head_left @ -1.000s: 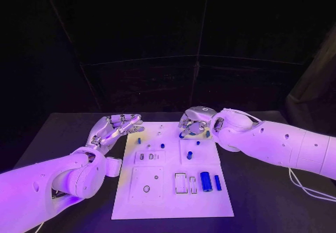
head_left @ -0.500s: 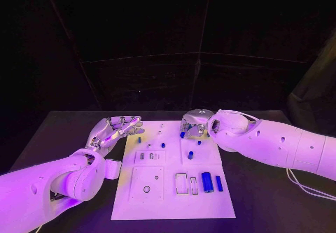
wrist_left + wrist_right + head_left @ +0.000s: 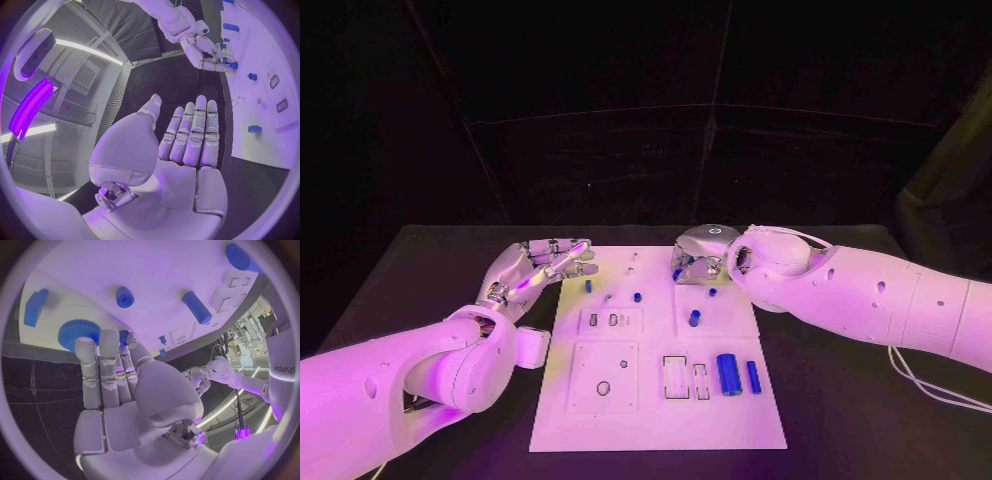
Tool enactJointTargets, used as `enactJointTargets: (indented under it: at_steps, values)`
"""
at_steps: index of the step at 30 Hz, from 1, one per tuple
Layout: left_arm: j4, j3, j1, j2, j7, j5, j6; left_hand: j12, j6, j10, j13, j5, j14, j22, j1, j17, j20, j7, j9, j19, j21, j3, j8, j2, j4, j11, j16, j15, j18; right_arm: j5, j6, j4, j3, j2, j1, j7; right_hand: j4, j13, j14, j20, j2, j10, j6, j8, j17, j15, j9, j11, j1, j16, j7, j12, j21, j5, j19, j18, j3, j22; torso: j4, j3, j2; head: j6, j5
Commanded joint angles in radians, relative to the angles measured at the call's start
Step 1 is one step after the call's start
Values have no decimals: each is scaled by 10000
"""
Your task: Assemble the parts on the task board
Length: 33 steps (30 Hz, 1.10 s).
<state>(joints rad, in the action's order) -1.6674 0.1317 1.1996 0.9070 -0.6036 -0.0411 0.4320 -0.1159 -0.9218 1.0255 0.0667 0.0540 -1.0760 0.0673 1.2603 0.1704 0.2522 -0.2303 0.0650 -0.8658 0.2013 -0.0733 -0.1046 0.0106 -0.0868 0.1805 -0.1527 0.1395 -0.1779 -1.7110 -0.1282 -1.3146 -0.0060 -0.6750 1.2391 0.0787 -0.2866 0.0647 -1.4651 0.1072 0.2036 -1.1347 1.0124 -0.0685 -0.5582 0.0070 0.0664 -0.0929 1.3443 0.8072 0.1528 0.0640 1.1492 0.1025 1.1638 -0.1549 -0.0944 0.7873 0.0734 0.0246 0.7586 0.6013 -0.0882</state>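
Head view: task board (image 3: 653,420) mid-table. Right hand (image 3: 701,252) at board's far edge, fingers down on a blue part (image 3: 678,274); grasp unclear. Left hand (image 3: 538,266) beside board, flat, holding nothing. "Sharpa" legible on right forearm (image 3: 282,371).

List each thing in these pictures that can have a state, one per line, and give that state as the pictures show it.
White task board: flat on the black table.
Large blue cylinder: lying on the board.
Slim blue bar: lying beside the cylinder.
Left silver hand: fingers apart, holding nothing.
Right silver hand: fingers at a small blue part; grip unclear.
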Motion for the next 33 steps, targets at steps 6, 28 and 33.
enactJointTargets:
  at_steps: [6, 28, 33]
  values:
    - [21, -8, 17, -1, 50, -65, -196, 26, 1, -67, -12, -16, 76, -11, 38, -12, 51, -94, -7, 4, -65, -19, 72, 115, 99, 41, 63, 20, -69, 122, 271, 27, 8, 30, 25, -62, -22, -13, -122, -9, 179, -194, 141, 8, -654, -76, 5, 40, 29, 666, 21, 30, 424, -89, 280, 230, 245, 597, -8, 4, 55, 19, 31]
    - [32, -8, 20, 23, 189, -65, -309, 81, 32, -102, -10, -15, 79, -12, 150, -2, 66, -111, -6, 2, -125, -84, 129, 195, 244, 58, 141, 35, -70, 333, -2417, -158, 199, 139, 25, 46, -3, -15, 79, 31, -380, -561, 463, 49, -1605, -36, -14, -7, 374, 1883, 147, -18, 1434, -219, 474, 387, 2195, 1867, 4, 50, 114, -114, 47]
    - [24, -9, 20, 9, 183, -65, -332, 87, 34, -105, -9, -15, 77, -12, 171, 0, 68, -109, -5, 0, -134, -98, 135, 208, 271, 58, 152, 36, -71, 382, -2779, 126, 252, 401, 33, 126, -9, -12, 114, 54, -609, -526, 436, 45, -1648, -19, -11, -14, 194, 1995, 162, -9, 1507, -229, 438, 388, 2594, 1933, 50, 51, 133, -133, 41]
